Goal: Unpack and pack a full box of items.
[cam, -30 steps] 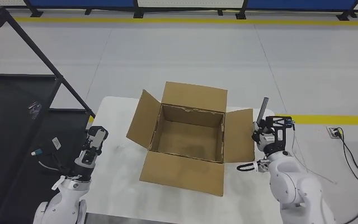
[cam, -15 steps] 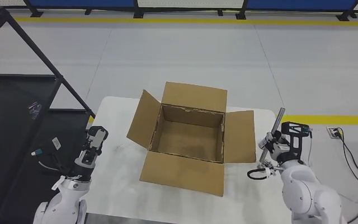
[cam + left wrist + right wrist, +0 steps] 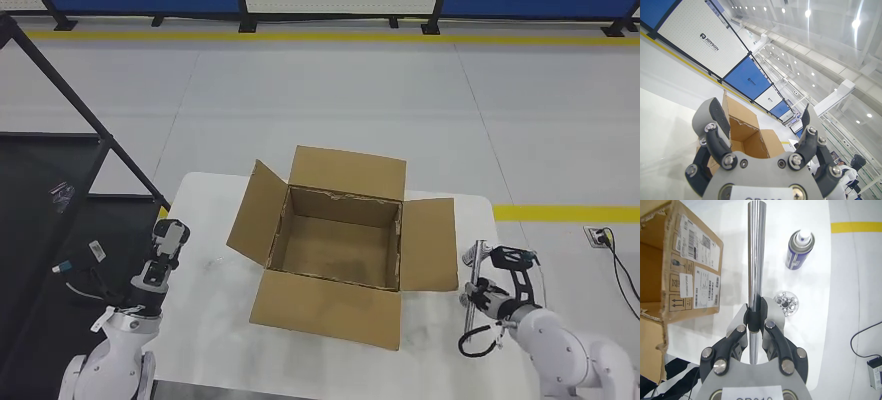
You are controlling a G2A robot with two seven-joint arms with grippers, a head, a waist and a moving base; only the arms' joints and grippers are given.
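Observation:
An open cardboard box (image 3: 335, 245) stands in the middle of the white table (image 3: 205, 300), flaps spread, with nothing visible inside. My right gripper (image 3: 754, 306) is shut on a shiny metal rod (image 3: 755, 256) and holds it low over the table's right side, beside the box's right flap (image 3: 694, 272). From above, the rod (image 3: 478, 258) and right gripper (image 3: 483, 285) sit just right of the box. My left gripper (image 3: 762, 117) is open and holds nothing, pointing upward at the table's left side (image 3: 170, 232), with the box (image 3: 745, 132) beyond its fingers.
A blue spray can (image 3: 799, 251) stands on the table beyond the rod. A round clear piece with metal parts (image 3: 786, 303) lies close to the right gripper. A black frame rack (image 3: 60, 200) stands left of the table. A cable (image 3: 863, 332) lies on the floor.
My right gripper has carried the rod away from the box's right flap, toward the near right of the table and lower. The left arm has barely shifted.

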